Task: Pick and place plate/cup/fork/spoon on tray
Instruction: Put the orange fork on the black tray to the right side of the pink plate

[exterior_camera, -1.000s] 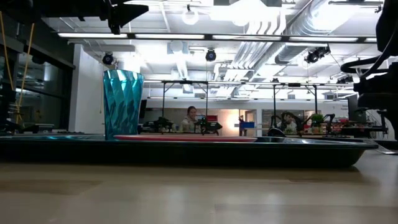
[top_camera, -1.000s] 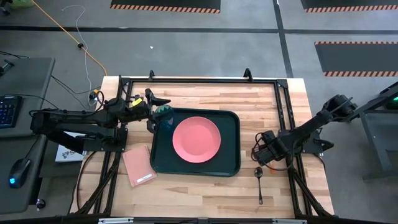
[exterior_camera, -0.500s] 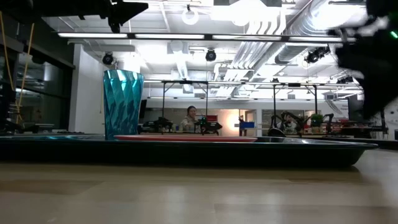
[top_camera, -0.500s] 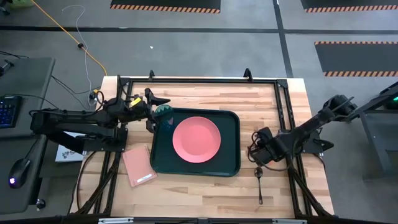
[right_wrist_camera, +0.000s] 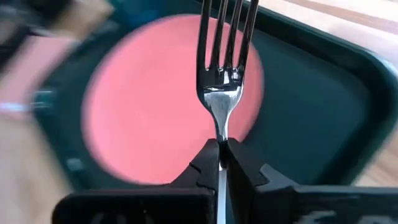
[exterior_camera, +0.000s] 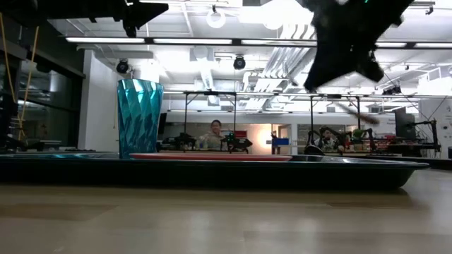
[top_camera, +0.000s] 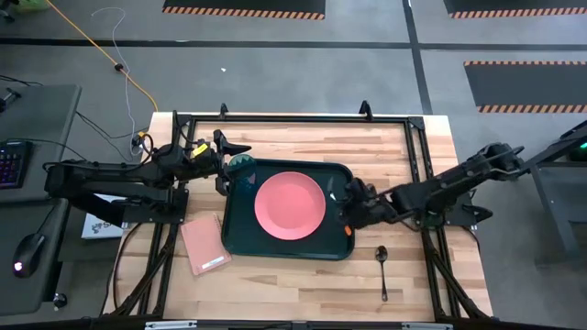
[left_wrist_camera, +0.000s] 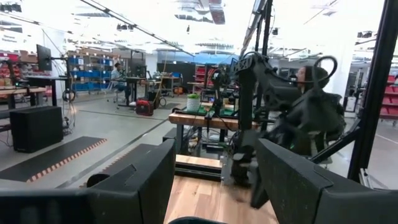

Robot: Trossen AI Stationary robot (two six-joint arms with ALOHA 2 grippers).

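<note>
The dark green tray (top_camera: 339,174) lies mid-table with the salmon-pink plate (top_camera: 290,203) flat on it. The teal cup (top_camera: 243,165) stands upright in the tray's far left corner and also shows in the low view (exterior_camera: 139,116). My left gripper (top_camera: 229,163) is open and hovers well above the cup. My right gripper (top_camera: 346,207) is over the tray's right part, shut on the fork (right_wrist_camera: 227,37). The fork's tines point toward the plate, and its handle is hidden by the fingers. The dark spoon (top_camera: 382,266) lies on the table to the right of the tray. My right gripper pinches the fork's thin silver neck (right_wrist_camera: 222,132), just behind the tines, between its two fingertips (right_wrist_camera: 207,163). The fork runs in line with the fingers, its tines sticking out ahead of them. It is lifted clear over the tray, slanting down toward the plate.
A pink rectangular pad (top_camera: 205,244) lies on the table to the left of the tray's near corner. A black frame (top_camera: 293,119) runs along the table's edges. The tray's right strip (top_camera: 337,234) beside the plate is bare.
My right gripper has gone toward the table's left edge, from beside the spoon to over the tray's right part. In the low view it now shows high above the tray. The spoon, cup and plate have stayed in place.
</note>
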